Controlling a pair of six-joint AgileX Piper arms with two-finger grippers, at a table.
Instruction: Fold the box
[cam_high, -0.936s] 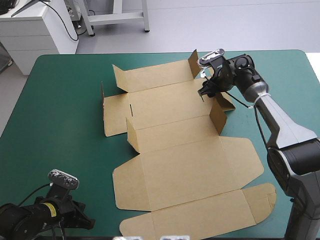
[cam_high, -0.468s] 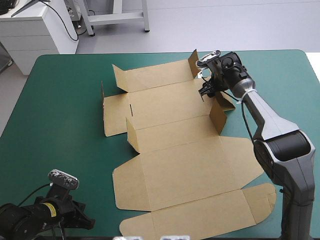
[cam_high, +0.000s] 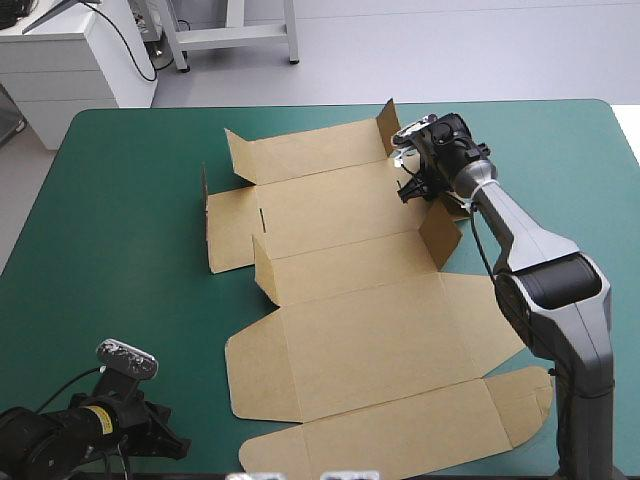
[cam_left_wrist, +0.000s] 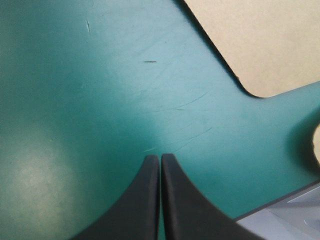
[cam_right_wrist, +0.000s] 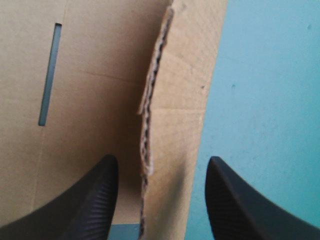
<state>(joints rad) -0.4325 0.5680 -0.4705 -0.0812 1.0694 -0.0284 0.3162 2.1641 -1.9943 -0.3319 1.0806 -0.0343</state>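
The brown box (cam_high: 370, 320) lies as a cut sheet across the middle of the table, mostly flat, with a few small flaps (cam_high: 264, 270) standing up. My right gripper (cam_high: 410, 187) hangs low over the right end of its far panels. In the right wrist view the right gripper (cam_right_wrist: 162, 159) is open, and a raised board edge (cam_right_wrist: 149, 120) stands between its fingers, beside a narrow slot (cam_right_wrist: 50, 75). My left gripper (cam_high: 165, 438) rests near the table's front left corner. The left gripper (cam_left_wrist: 160, 158) is shut over bare cover, and a rounded box corner (cam_left_wrist: 260, 40) lies ahead of it.
A broad strip of teal-green cover (cam_high: 120, 220) runs left of the box. A narrower strip (cam_high: 580, 170) lies to its right. The box's near flap (cam_high: 400, 440) reaches almost to the table's front edge.
The right arm's wrist has shifted slightly left along the box's right end and its forearm has swung inward. The box and the left arm have not moved.
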